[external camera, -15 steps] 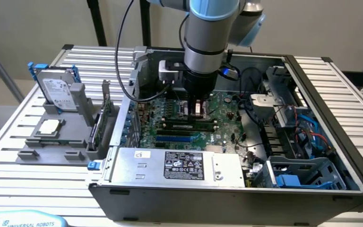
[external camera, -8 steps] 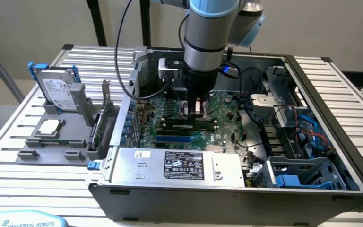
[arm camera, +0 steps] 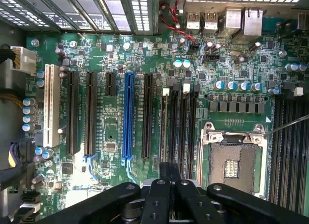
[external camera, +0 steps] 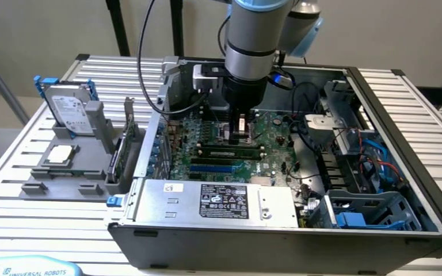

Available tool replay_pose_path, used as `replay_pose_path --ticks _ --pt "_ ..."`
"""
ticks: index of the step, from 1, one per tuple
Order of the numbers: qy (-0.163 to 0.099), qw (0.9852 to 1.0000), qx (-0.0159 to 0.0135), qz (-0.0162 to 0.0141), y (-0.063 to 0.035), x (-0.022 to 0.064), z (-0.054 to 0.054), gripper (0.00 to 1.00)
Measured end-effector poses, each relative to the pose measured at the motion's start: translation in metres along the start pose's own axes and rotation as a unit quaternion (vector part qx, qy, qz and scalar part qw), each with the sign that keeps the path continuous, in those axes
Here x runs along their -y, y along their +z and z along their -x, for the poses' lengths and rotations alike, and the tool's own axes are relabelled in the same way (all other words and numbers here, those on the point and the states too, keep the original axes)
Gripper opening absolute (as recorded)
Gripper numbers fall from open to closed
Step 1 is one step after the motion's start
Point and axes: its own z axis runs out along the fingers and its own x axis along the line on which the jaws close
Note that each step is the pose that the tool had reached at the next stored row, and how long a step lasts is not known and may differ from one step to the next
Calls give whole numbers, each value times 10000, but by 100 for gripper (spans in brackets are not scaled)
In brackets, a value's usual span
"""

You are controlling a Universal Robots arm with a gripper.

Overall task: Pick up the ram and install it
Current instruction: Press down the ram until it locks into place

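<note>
At the six o'clock edge of the exterior view, toward seven o'clock, a pale blue rounded plastic housing (external camera: 29,267) carries the words "UNIVERSAL ROBOTS" in dark capitals. The black rectangular label (external camera: 223,202) on the silver metal box (external camera: 275,208) holds rows of white print and certification marks too small to read. The white sticker on the grey hard drive (external camera: 69,109) at nine o'clock is likewise illegible, as is the fine white lettering on the green motherboard (arm camera: 116,137).

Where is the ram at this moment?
In the exterior view the ram stands on edge in a memory slot on the motherboard inside the open case, just below the gripper and above the blue slot.
</note>
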Motion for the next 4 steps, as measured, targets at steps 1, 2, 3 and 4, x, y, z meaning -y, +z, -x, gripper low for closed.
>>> replay_pose_path --ticks 1,2,3,4 --pt "0 10000 0 0 0 0 0 11" --pt "0 10000 0 0 0 0 0 11" --pt "0 10000 0 0 0 0 0 11" --pt "0 10000 0 0 0 0 0 11"
